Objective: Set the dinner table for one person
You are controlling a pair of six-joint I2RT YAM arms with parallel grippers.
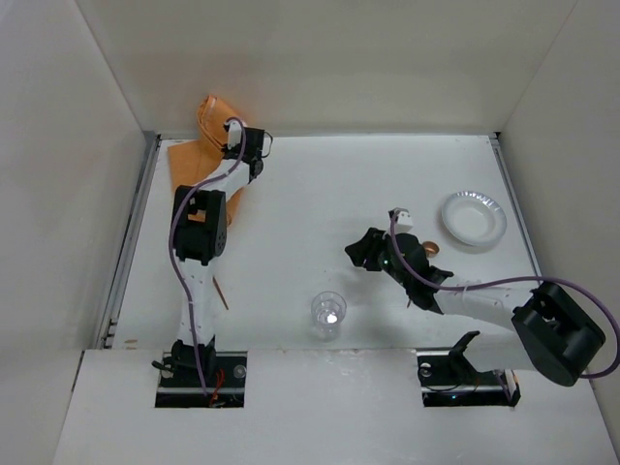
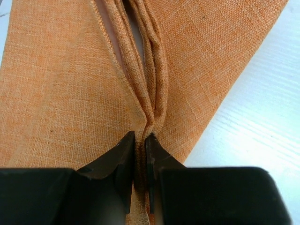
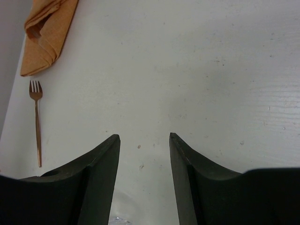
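The orange cloth placemat [image 1: 206,121] is bunched and lifted at the far left corner of the white dinner table [image 1: 320,184]. My left gripper [image 1: 235,131] is shut on it. In the left wrist view the jaws [image 2: 140,137] pinch a folded ridge of the placemat [image 2: 56,93]. My right gripper [image 1: 360,254] is open and empty over the table's middle, its jaws [image 3: 143,137] wide apart above bare tabletop [image 3: 201,70]. A copper fork [image 3: 36,122] lies near the placemat [image 3: 47,33], and it shows beside the left arm in the top view [image 1: 222,293].
A white plate [image 1: 473,218] sits at the right. A clear cup [image 1: 328,313] stands near the front centre. A copper utensil [image 1: 432,249] peeks from under the right arm. Grey rails [image 1: 131,242] line the side edges, and white walls enclose the table.
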